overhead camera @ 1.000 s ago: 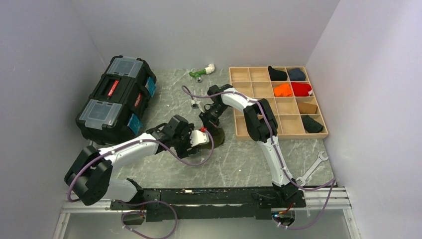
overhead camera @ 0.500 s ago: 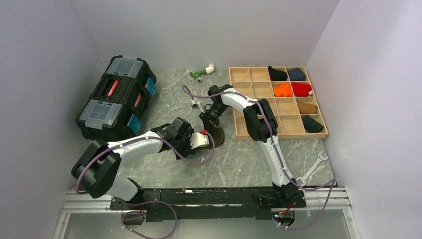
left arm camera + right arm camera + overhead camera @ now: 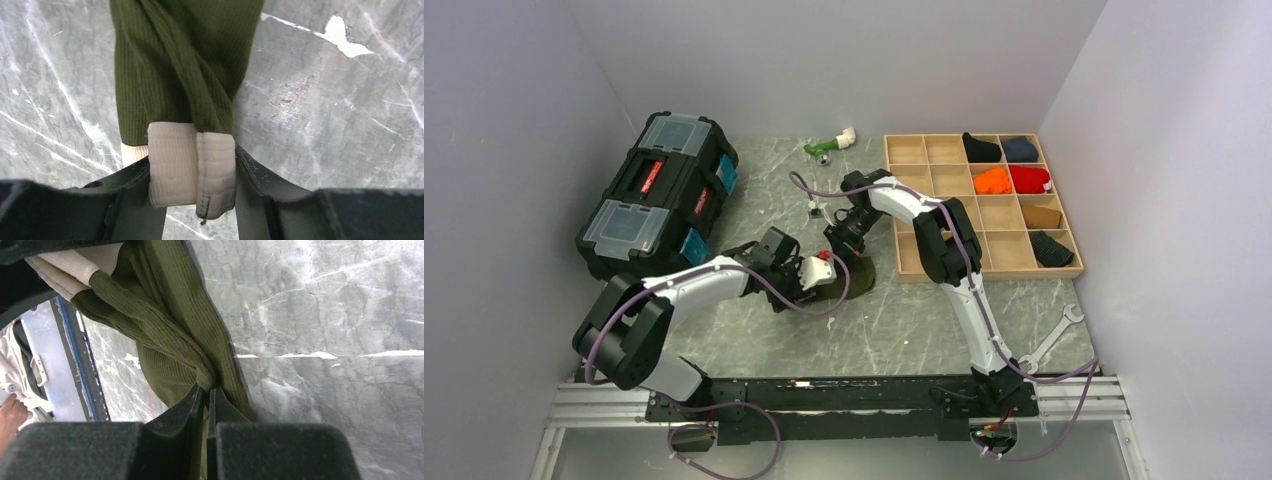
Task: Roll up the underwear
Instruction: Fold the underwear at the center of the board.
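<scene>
Left fingers point(image 3: 251, 172) clamping underwear point(image 3: 175, 65) waistband point(image 3: 190, 170), right fingers point(image 3: 182, 410) pinching green cloth

No text, brand or number can be read in any view. The black toolbox point(image 3: 657, 195) has 2 red labels point(image 3: 652, 176) on its lid, but from the top camera they are too small to make out any lettering.
</scene>
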`<state>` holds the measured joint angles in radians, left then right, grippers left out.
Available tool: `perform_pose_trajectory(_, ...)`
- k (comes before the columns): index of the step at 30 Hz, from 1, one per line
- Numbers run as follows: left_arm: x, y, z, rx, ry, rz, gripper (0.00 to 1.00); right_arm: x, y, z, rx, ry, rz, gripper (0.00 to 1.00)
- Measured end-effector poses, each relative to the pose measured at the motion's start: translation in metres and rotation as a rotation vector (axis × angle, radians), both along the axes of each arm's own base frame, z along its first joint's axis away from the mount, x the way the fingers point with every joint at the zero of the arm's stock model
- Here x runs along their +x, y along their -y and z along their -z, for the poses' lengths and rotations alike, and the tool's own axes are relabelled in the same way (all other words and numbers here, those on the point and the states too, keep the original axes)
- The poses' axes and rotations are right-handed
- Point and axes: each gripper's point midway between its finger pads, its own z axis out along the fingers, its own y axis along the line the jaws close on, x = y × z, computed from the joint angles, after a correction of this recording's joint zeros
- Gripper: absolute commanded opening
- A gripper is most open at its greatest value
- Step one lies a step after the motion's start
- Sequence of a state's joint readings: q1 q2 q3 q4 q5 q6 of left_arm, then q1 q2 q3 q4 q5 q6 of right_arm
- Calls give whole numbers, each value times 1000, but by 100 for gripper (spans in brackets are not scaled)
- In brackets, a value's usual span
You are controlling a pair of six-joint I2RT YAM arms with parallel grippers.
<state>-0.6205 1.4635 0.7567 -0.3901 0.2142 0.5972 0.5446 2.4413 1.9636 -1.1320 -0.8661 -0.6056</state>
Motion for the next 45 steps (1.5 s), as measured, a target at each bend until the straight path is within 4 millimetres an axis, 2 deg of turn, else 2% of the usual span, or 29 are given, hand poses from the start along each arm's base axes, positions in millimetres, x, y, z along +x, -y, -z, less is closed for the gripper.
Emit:
perform_pose_trajectory(11, 12, -12, -3, -73, -97, -87, 26, -1, -1, -1, 2, -4, -1, 0)
perform_pose_trajectory(19, 12, -18, -1, -117, -193, -123, 14, -4, -3, -2, 3, -9, -8, 0)
perform_pose_trajectory(30, 13, -19, 0, -184, -322, -153, 15, -2, -4, -5, 7, -1, -8, 0)
perform_pose_trajectory(33, 12, -19, 0, -184, -327, -150, 11, -2, -4, -5, 6, -2, -8, 0)
perform_pose_trajectory(38, 12, -19, 1, -176, -353, -154, 10, -2, -3, -5, 6, -3, -10, 0)
perform_pose_trajectory(45, 12, -20, 1, -169, -368, -155, 18, -2, -3, -6, 7, -6, -8, 0)
